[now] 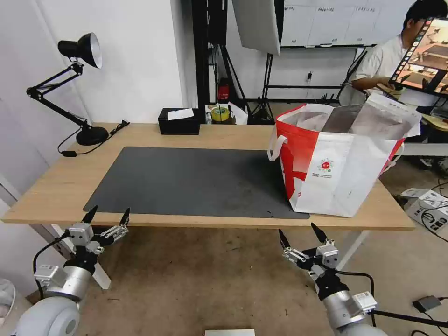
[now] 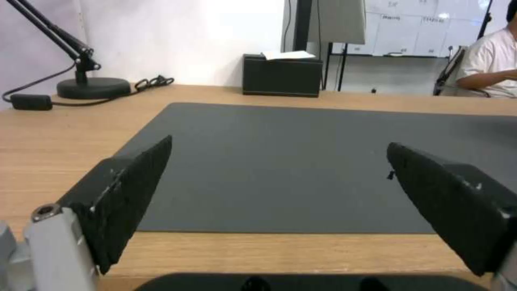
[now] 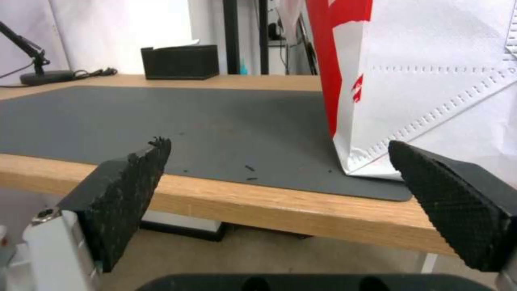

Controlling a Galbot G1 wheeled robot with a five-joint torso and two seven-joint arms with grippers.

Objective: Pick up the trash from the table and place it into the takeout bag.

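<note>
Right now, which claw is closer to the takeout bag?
Right. The right claw hangs open just off the table's front edge, below the takeout bag; the left claw sits open at the far front corner.

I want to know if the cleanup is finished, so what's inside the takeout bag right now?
The takeout bag stands open on the table. Its silver lining shows near the rim; the bag's own walls hide anything lower down. Both claws hang open before the table.
</note>
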